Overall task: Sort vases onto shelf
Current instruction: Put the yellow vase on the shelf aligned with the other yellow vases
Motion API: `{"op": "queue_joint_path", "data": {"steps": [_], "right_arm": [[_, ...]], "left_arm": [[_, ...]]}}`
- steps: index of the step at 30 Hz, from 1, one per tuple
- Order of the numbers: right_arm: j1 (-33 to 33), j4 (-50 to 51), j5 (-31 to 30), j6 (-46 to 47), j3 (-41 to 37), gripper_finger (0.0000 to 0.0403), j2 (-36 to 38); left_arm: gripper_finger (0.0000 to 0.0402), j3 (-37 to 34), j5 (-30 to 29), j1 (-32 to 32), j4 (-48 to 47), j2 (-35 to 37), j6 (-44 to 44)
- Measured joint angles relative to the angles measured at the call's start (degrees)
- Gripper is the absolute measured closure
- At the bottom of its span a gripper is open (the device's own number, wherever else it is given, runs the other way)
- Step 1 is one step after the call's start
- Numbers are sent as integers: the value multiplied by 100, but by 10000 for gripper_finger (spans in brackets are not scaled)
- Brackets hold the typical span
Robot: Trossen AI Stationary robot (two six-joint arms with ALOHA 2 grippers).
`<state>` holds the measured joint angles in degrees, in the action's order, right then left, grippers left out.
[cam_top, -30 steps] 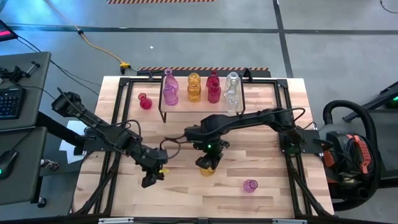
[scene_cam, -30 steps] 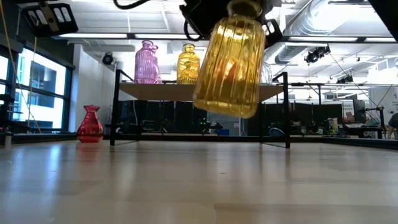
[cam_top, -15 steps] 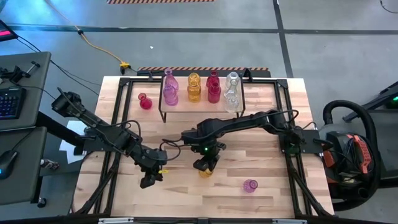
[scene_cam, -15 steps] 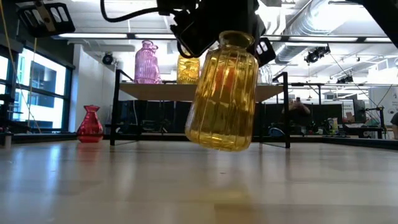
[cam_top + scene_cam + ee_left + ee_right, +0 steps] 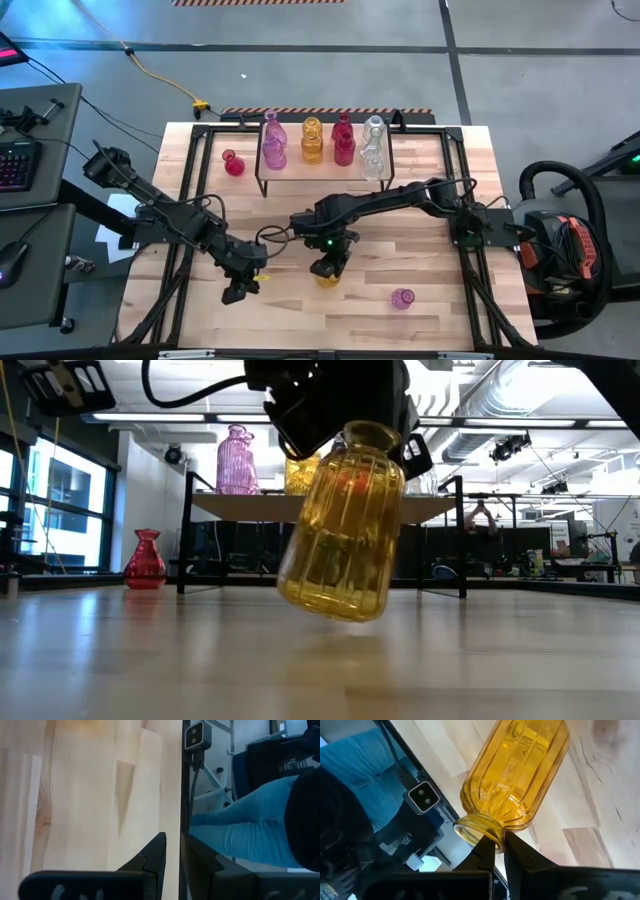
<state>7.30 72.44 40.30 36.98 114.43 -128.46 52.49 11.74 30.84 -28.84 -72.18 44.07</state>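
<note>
My right gripper [image 5: 326,262] is shut on a yellow ribbed vase [image 5: 345,530] near the table's middle. The vase hangs tilted a little above the wood. The shelf [image 5: 322,170] at the far side carries two pink [image 5: 273,147], two yellow [image 5: 312,142], two red [image 5: 343,142] and two clear vases [image 5: 373,147], all standing on their bases. A small red vase [image 5: 233,163] stands on the table left of the shelf. A pink vase [image 5: 402,298] stands on its base near the front. My left gripper [image 5: 236,293] hovers at the front left, nearly shut and holding nothing. My right gripper pinches the rim of the yellow vase's mouth [image 5: 479,833] between its two fingers. One finger [image 5: 487,851] seems to reach into the mouth and the other lies outside the neck. The fingers slant down from above. The vase hangs tilted, base lowest, clear of the table.
Black frame rails run along the table's left and right edges [image 5: 182,250]. A person in blue jeans [image 5: 250,827] stands beyond the near edge, by the low camera [image 5: 195,737]. Bare wood lies between the shelf and the front edge.
My right gripper has gone down and a little toward the table's left with the yellow vase. The vase now hangs much closer to the wood and is tipped further, its base swung to the left in the low view. My left gripper has kept still.
</note>
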Motion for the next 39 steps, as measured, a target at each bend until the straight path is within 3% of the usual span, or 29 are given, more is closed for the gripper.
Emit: {"op": "queue_joint_path", "data": {"steps": [8,17,21,39], "right_arm": [[-1,-2,-248,-131,0,396,0],[-2,-46,-331,-104,0,339,7],[-16,-85,-379,-92,0,337,9],[-14,-98,-226,-403,0,336,11]], "left_arm": [[348,0,8,90,-11,-2,20],[348,0,72,98,-16,-2,24],[348,0,369,114,-22,-4,78],[348,0,363,185,-35,-7,78]]}}
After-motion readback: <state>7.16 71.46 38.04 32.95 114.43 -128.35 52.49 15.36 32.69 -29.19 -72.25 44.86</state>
